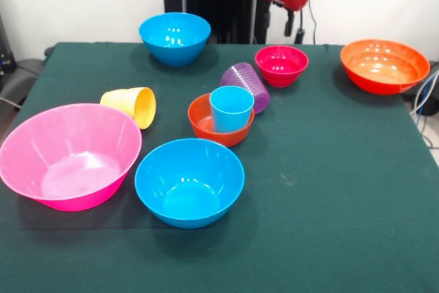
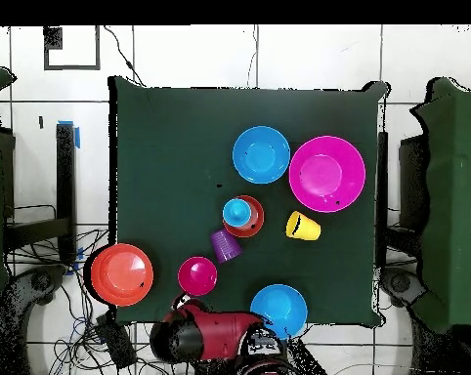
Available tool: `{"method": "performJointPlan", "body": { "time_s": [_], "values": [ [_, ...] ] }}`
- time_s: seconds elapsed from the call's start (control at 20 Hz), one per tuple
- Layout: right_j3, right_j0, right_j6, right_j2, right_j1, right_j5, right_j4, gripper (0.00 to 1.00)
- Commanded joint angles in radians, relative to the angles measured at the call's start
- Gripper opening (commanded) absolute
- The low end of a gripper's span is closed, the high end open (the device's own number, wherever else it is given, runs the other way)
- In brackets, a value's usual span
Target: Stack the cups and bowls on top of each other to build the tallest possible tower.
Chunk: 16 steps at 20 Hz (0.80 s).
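The tower so far is a small glossy orange-red plastic bowl (image 1: 221,120) (image 2: 249,227) with a light blue plastic cup (image 1: 231,108) (image 2: 236,212) standing upright inside it, near the middle of the dark green tabletop (image 1: 329,190) (image 2: 161,156), out in front of the pincer (image 1: 295,30). The pincer hangs drawn back at the robot's edge of the tabletop, and it is wide open; it holds nothing. Almost directly below it, just in front, sits the small glossy magenta bowl (image 1: 281,65) (image 2: 197,275), upright on the tabletop. Between that bowl and the tower, the translucent ribbed purple cup (image 1: 245,84) (image 2: 225,243) lies on its side, touching or just beside the orange-red bowl. The yellow plastic cup (image 1: 131,106) (image 2: 301,226) also lies on its side, beyond the tower and off to one side. A medium glossy blue bowl (image 1: 175,38) (image 2: 278,310) rests at the robot's edge, beside the pincer, and a wide glossy orange bowl (image 1: 384,65) (image 2: 122,274) on the pincer's other side. Farthest from the pincer stand a second medium blue bowl (image 1: 189,182) (image 2: 261,154) and the big glossy pink bowl (image 1: 68,156) (image 2: 326,174), side by side.
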Motion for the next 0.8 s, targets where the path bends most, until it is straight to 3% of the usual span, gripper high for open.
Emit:
{"method": "performJointPlan", "body": {
  "time_s": [0.05,0.35,0.8],
  "values": [
    [-0.121,-0.026,0.062,-0.026,0.058,-0.079,-0.018,1.00],
    [-0.102,-0.052,0.077,-0.027,0.031,-0.111,-0.014,1.00],
    [-0.090,-0.005,0.152,-0.042,0.116,-0.264,0.043,1.00]
  ]
}}
